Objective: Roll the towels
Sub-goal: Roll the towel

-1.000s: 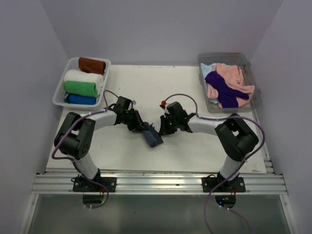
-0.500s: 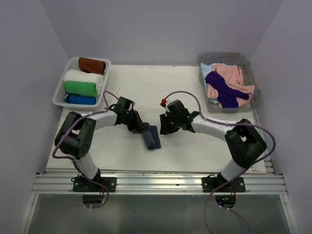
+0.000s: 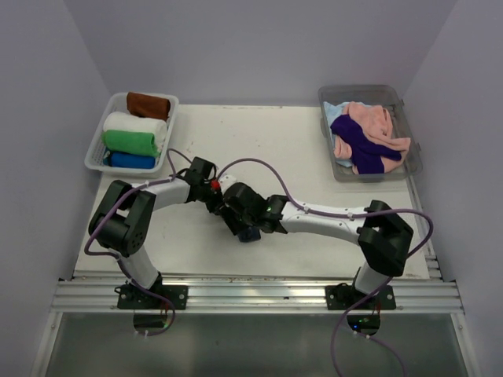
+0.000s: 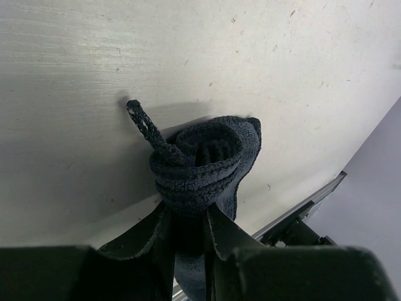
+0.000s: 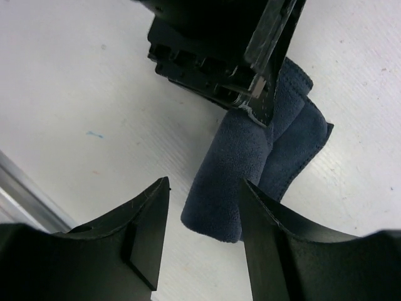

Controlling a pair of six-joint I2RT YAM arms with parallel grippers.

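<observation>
white table point(image 3: 259, 137), top view. far left corner: a white basket point(image 3: 94, 148) holding rolled towels point(image 3: 134, 142). far right corner: a clear bin point(image 3: 369, 89) holding loose towels point(image 3: 365, 135). near the middle, toward the front edge: a rolled dark blue-grey towel point(image 5: 232, 188) lying on the bare top, which shows faint scuffs and specks

Left pincer point(image 4: 188, 227) clamped on rolled dark towel point(image 4: 202, 162), pale table point(image 4: 94, 56) beneath.
</observation>
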